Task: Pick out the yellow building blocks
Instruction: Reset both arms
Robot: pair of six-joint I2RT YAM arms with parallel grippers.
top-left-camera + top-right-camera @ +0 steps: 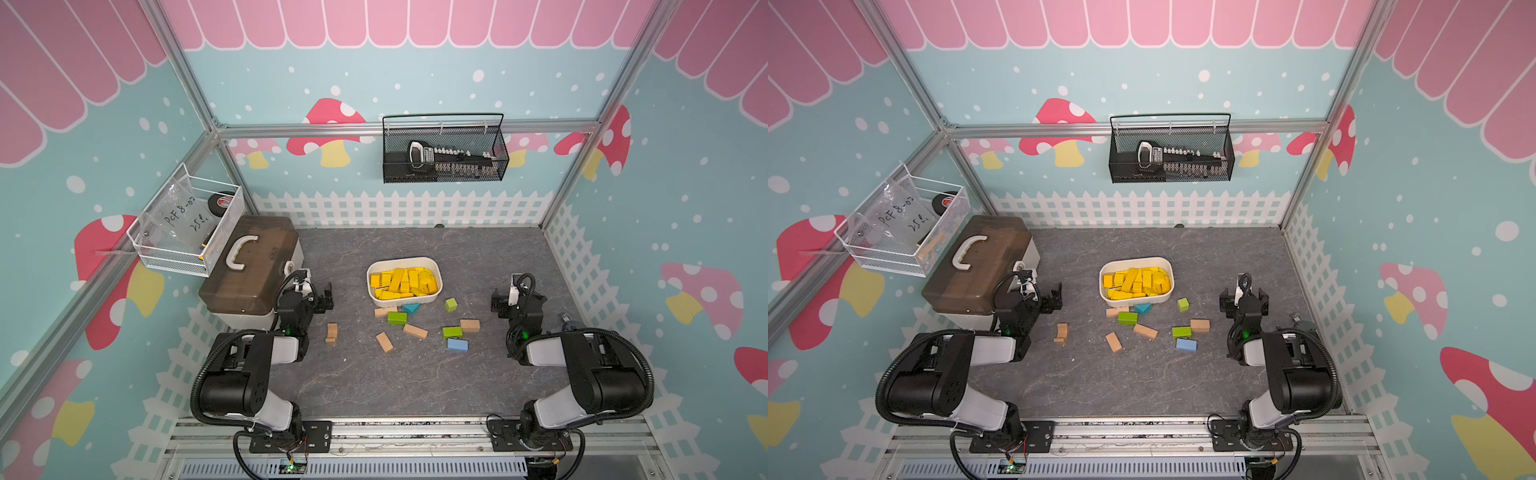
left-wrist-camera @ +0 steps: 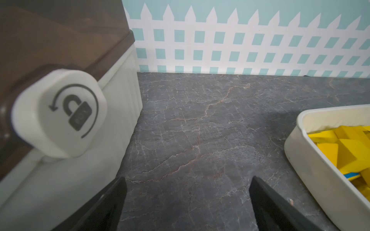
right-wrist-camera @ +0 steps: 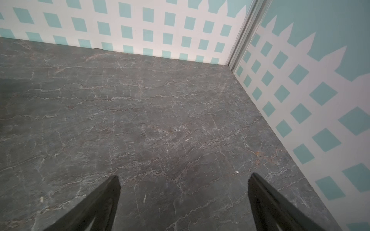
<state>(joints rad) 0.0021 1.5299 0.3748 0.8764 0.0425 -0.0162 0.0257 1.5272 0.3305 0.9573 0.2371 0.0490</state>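
The yellow building blocks lie heaped in a white oval tray at mid-table in both top views. No yellow block shows loose on the table. My left gripper stands open to the left of the tray, next to the brown-lidded box, with nothing between its fingers. In the left wrist view the gripper frames bare table, with the tray's wall and yellow blocks at the side. My right gripper is open and empty to the right of the tray, over bare table.
Tan, green and blue blocks lie scattered in front of the tray. A brown-lidded box with a white latch stands at the back left. Wire baskets hang on the walls.
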